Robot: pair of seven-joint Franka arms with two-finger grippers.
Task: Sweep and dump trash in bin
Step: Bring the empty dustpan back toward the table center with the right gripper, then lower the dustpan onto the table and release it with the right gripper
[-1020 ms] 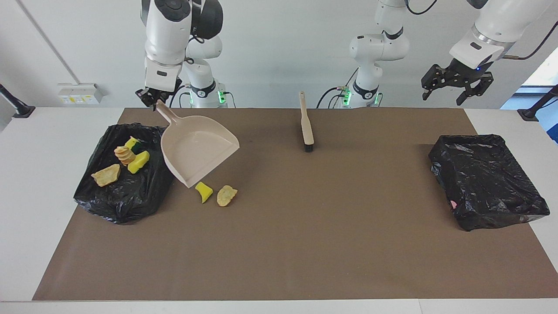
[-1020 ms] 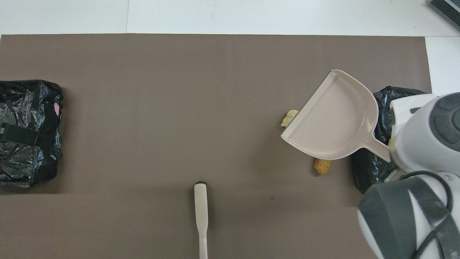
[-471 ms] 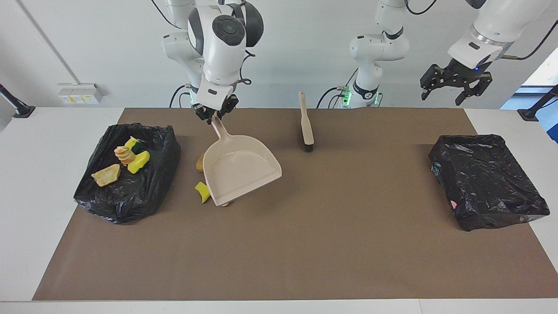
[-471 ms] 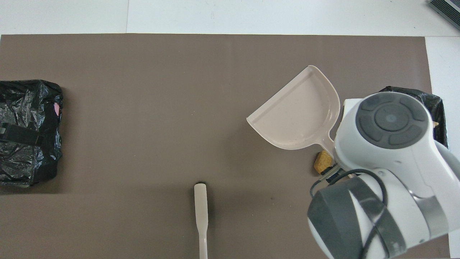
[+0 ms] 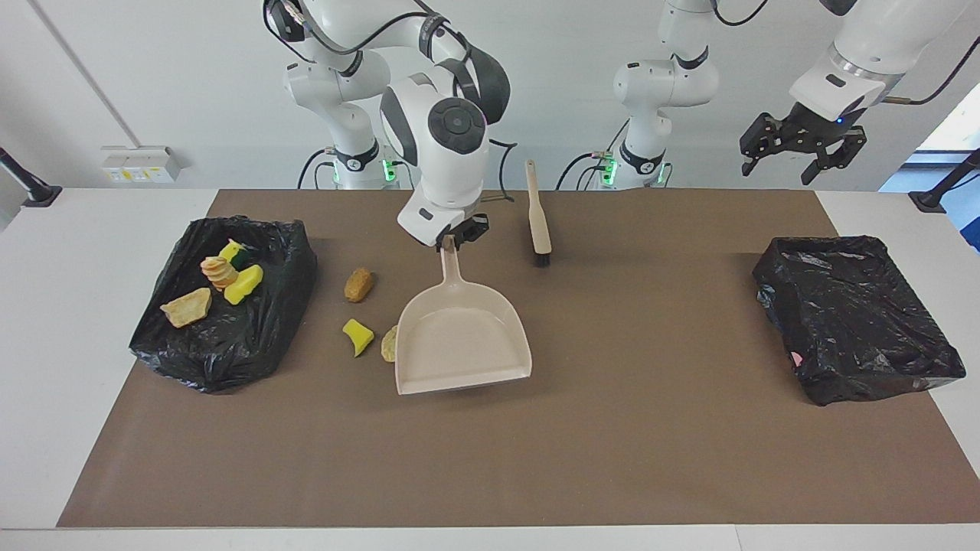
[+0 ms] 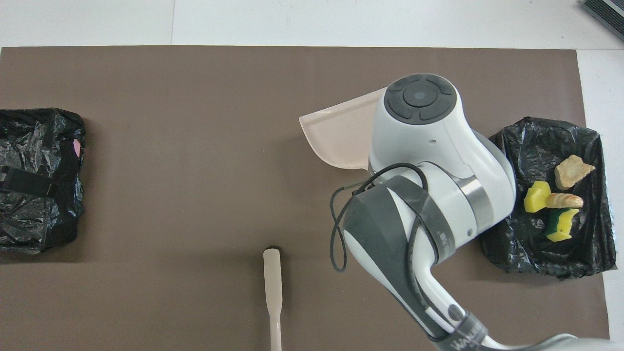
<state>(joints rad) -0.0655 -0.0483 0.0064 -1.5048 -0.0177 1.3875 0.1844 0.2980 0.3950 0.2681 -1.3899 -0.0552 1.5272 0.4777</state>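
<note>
The right gripper (image 5: 452, 239) is clamping down low, arm bent forward; the left gripper (image 5: 801, 149) is hanging open, waiting raised.

I am looking at a robotics lab: two white arms are standing bolted at one edge of a white desk (image 5: 92, 229) that is wearing a brown mat (image 5: 536, 451). Plain white walls, a wall socket box (image 5: 138, 163) and loose cables (image 5: 582, 164) are showing nothing homely.
</note>
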